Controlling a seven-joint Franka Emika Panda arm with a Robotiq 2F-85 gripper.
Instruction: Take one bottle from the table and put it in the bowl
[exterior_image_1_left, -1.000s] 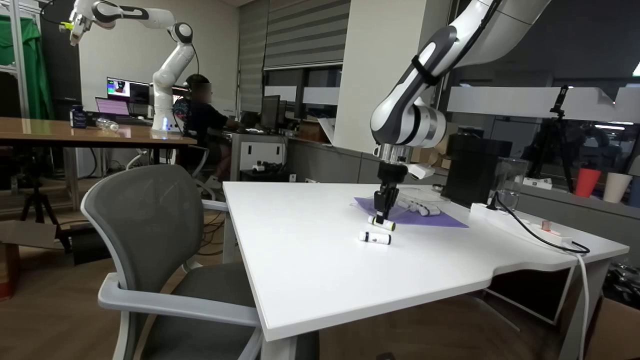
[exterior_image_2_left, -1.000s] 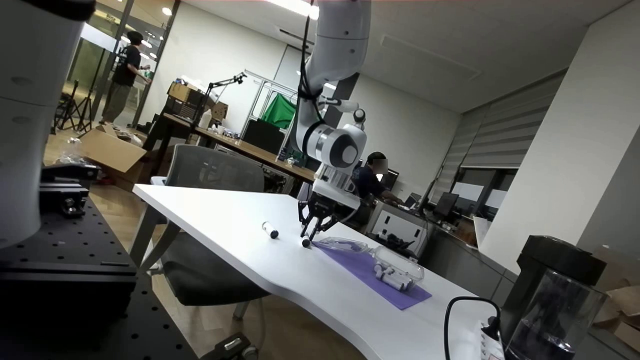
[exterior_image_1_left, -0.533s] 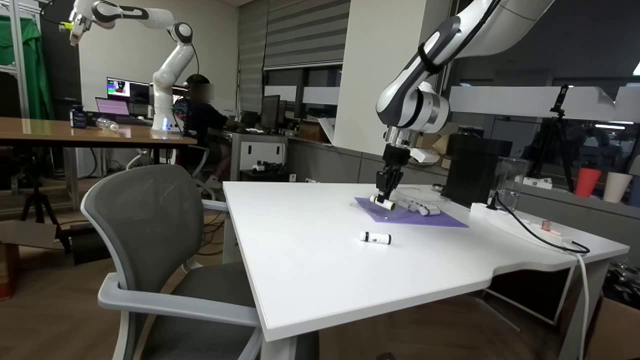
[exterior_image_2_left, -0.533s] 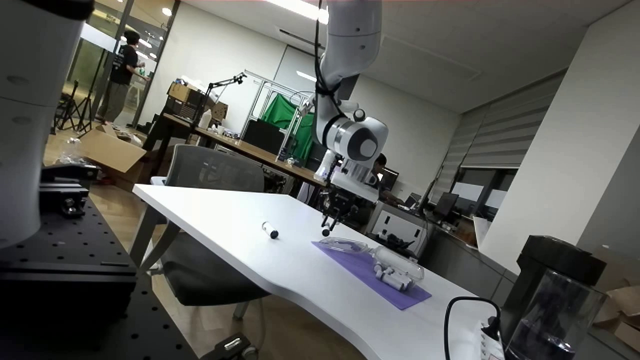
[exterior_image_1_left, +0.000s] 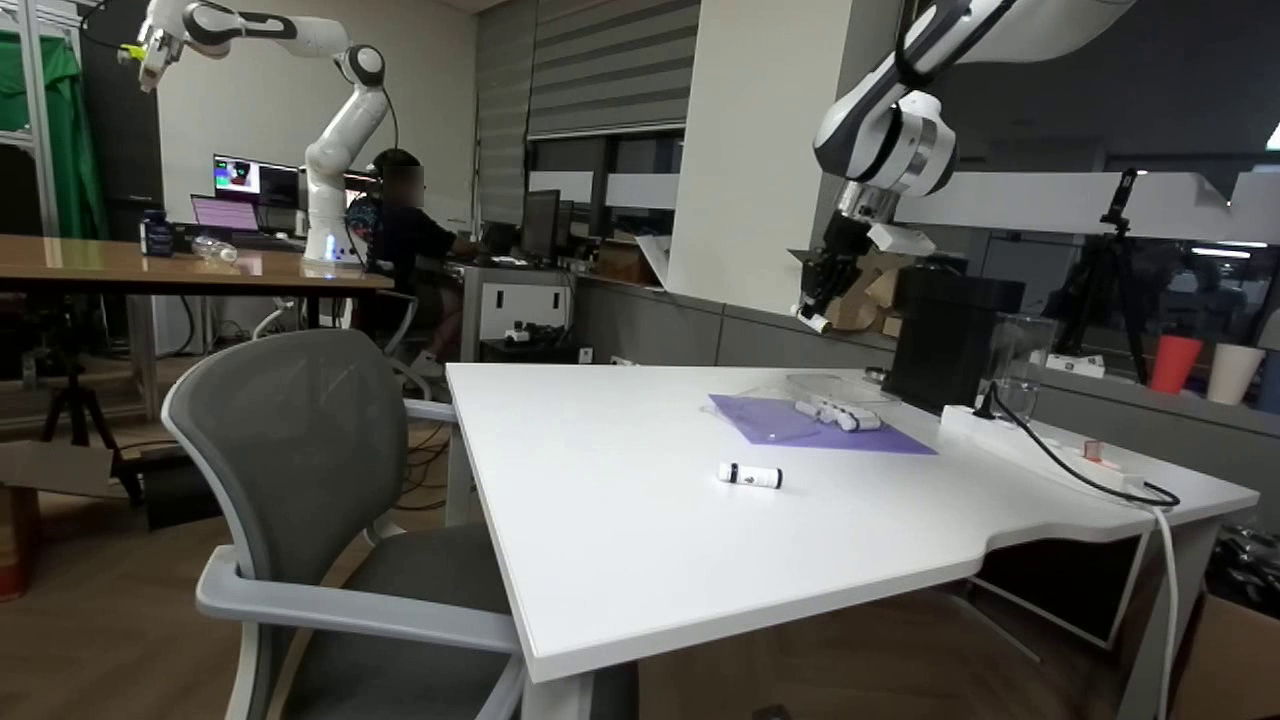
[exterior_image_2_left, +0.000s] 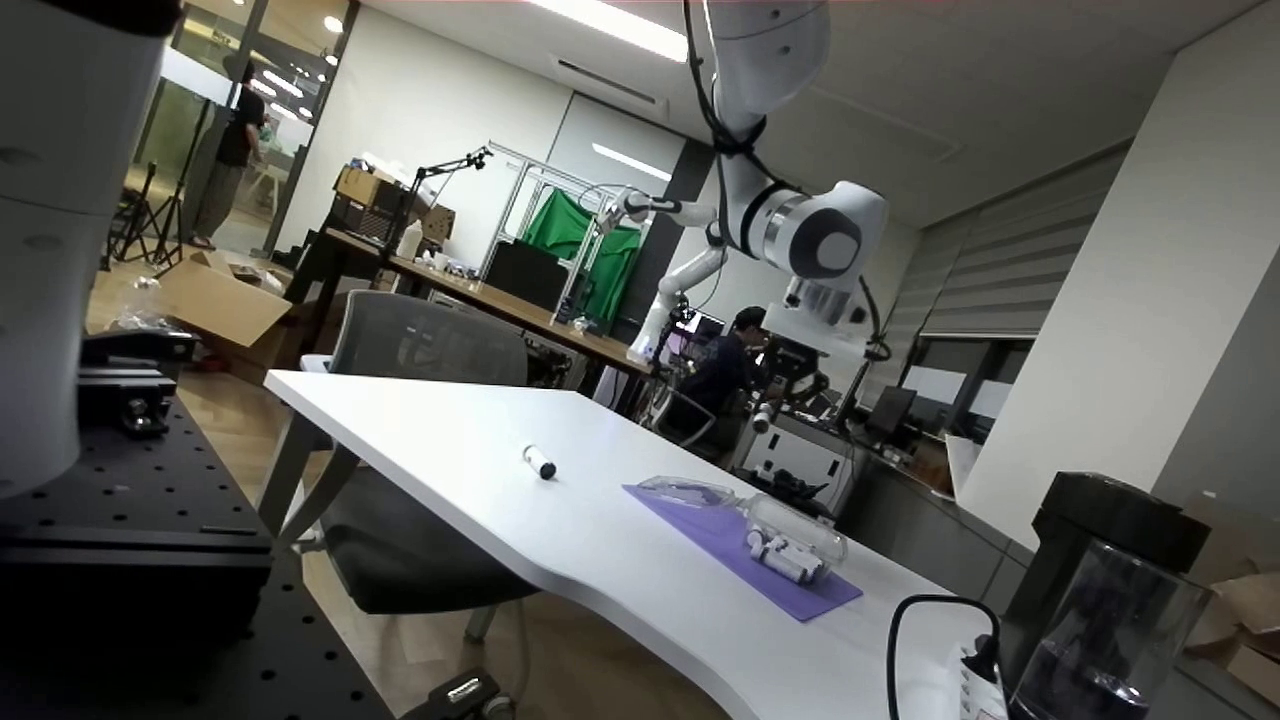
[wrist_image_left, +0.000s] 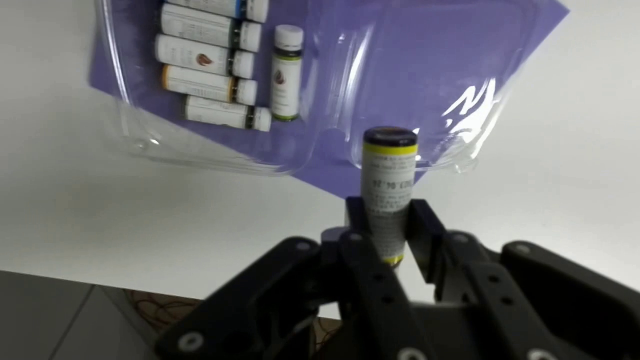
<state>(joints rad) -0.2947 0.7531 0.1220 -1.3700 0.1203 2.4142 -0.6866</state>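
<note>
So, we have the gripper (wrist_image_left: 387, 215) aloft, its fingers (wrist_image_left: 425, 225) clamped on the small yellow-banded bottle (wrist_image_left: 389, 175) — well off the white table (exterior_image_1_left: 600, 430). Lower down we see an open clear plastic clamshell (wrist_image_left: 356, 70) on a purple mat (wrist_image_left: 327, 175), six bottles (wrist_image_left: 202, 84) showing inside, and in both exterior views another white bottle (exterior_image_1_left: 750, 476) lying on the table. Farther back, we find a seated person (exterior_image_1_left: 410, 235) beside a second robot arm (exterior_image_1_left: 340, 150).

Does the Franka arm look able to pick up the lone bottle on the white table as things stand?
Probably not right now: its pincer holds a yellow-banded bottle and would likely need freeing first. Otherwise, in both exterior views, nothing covers the lone bottle, lying on its side.
</note>
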